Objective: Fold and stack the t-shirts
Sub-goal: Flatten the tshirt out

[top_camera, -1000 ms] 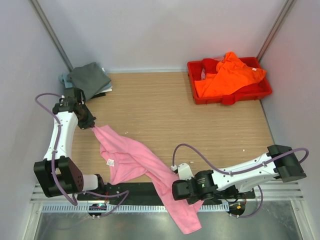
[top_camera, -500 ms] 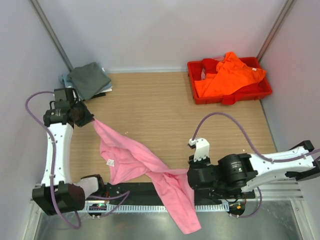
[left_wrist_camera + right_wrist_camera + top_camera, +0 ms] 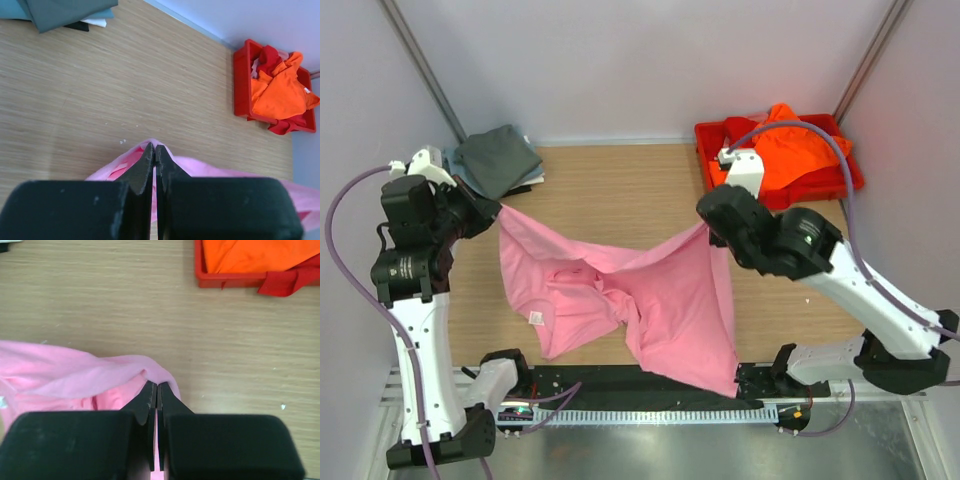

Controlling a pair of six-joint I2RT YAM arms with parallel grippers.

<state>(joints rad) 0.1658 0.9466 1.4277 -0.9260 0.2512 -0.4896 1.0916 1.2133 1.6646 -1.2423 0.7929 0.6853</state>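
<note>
Two claws, one shirt, and it is up off the wood! The left claw point(image 3: 498, 210) is pressed together on a corner of the pink t-shirt point(image 3: 665, 300) at the left side of the counter point(image 3: 620, 185). The right claw point(image 3: 708, 228) is pinching the opposite corner, just in front of the red tray point(image 3: 775, 198). Both wrist views confirm it: fingers clamped tight with pink cloth caught between them. The shirt hangs between the two grips in a sagging swag, its middle bunched and resting on the counter, its lower edge reaching the near rim.

What a change from a second ago! Back then the right arm was down low at the near edge, fingers not fully closed, and a long tail of pink trailed off the front. Now that arm has swung up and across towards the tray, the left has lifted too, and most of the tail has been hauled back onto the wood.

The job now looks like spreading it flat. Doing that well probably means holding both pinches firm and drawing the corners apart evenly until the top edge goes taut. Then lower it over the open middle, well away from the orange t-shirt point(image 3: 785, 150) in the tray and the dark grey t-shirt point(image 3: 500, 160) folded at the far left. That crumpled centre will likely still need smoothing.
</note>
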